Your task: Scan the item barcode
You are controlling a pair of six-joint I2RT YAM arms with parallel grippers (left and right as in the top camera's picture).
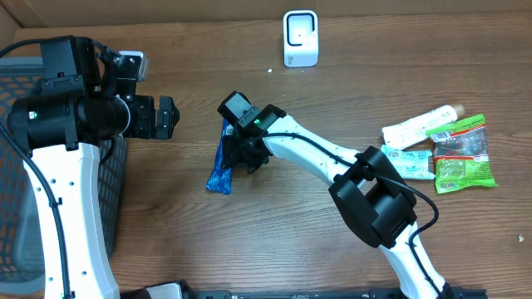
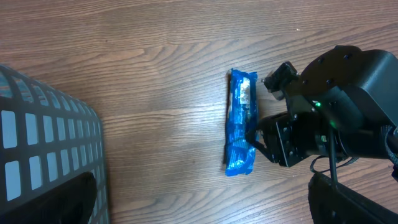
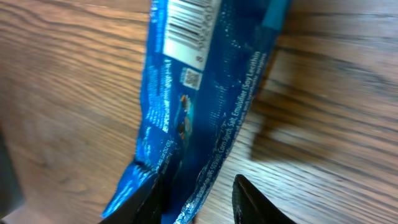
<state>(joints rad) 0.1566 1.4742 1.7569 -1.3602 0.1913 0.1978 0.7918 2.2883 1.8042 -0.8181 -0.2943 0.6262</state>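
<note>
Brown wood-grain worktop (image 1: 166, 224), viewed from above. At centre, one blue packet (image 1: 219, 173), lying lengthwise from 12 to 6 o'clock, with a white barcode (image 3: 189, 25) label facing up near its 12 o'clock end.

Right tool (image 3: 198, 205) astride the packet's 6 o'clock half, clear of the label, fingers partly spread. Bare wood visible between foil and one finger, so judged a loose straddle rather than a firm pinch. Likely placed there for lifting the packet with the code left uncovered.

Left tool (image 1: 166, 117) at 9 o'clock of the packet, well apart from it, spread wide and empty, probably parked out of the way.

One white scanner (image 1: 300, 38) upright at 12 o'clock, well apart from the packet, so a carry toward it probably needed. One dark mesh basket (image 2: 43, 149) at 9 o'clock, perhaps for scanned goods.

At 3 o'clock, a cluster of seemingly three more items (image 1: 462, 170), one green and two mostly white, overlapping, presumably waiting their turn. Two arms, two tools.
</note>
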